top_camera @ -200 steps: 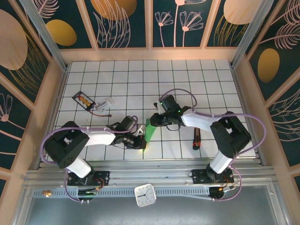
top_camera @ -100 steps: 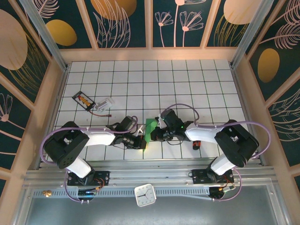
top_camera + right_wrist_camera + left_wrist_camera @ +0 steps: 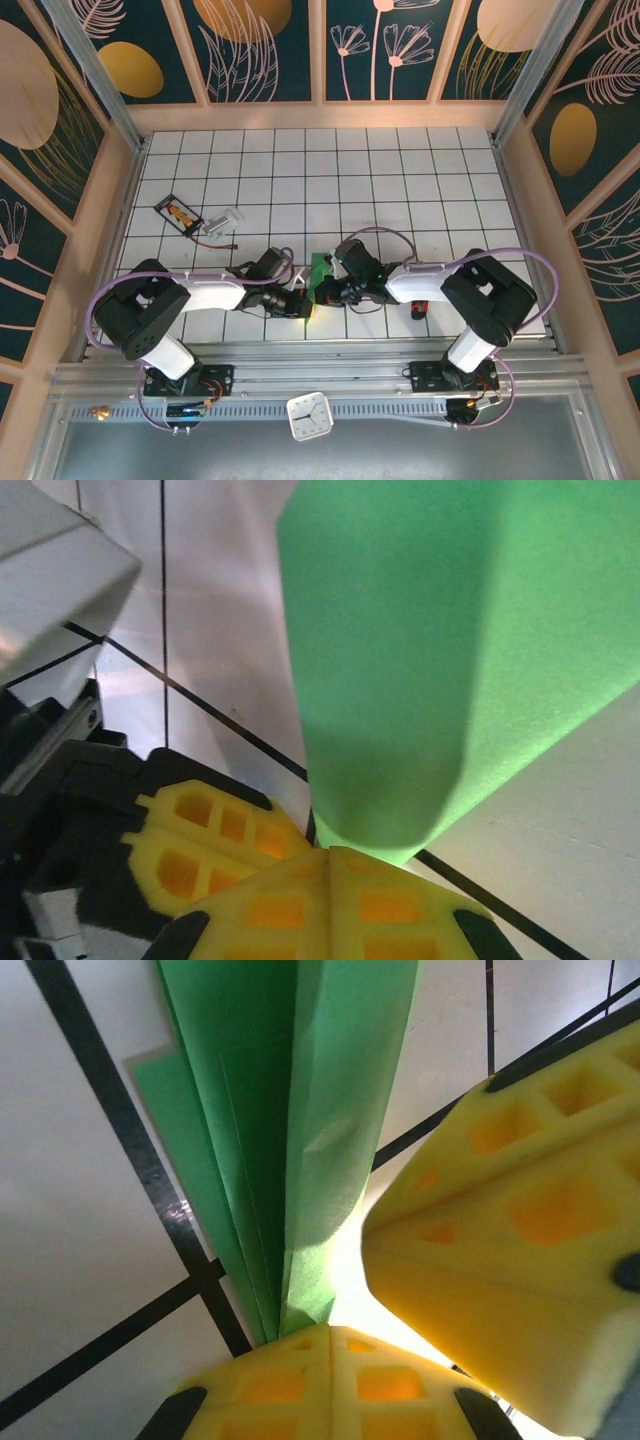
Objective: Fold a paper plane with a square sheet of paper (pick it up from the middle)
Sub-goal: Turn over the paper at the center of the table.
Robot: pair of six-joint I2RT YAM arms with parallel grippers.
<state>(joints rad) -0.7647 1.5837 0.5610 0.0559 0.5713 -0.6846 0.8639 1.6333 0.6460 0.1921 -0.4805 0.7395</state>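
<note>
The square sheet of paper (image 3: 318, 272) is folded into a narrow bright-green shape with lengthwise creases, standing up off the tiles near the front middle of the table. My left gripper (image 3: 303, 304) is shut on its near end; in the left wrist view the green layers (image 3: 290, 1110) run down into the closed yellow pads (image 3: 250, 1385). My right gripper (image 3: 323, 293) comes in from the right and is shut on the same end, the curled green paper (image 3: 440, 650) meeting its closed pads (image 3: 400, 905). The two grippers sit almost touching each other.
A red and black pen (image 3: 419, 300) lies under the right arm's forearm. A dark packet (image 3: 178, 214) and a small clear item (image 3: 228, 218) lie at the left. A white clock (image 3: 309, 415) rests on the front rail. Wooden walls enclose the table.
The right gripper has moved left and toward the near edge, coming down beside the left gripper, and has shut on the paper's end. The left arm has stayed put.
</note>
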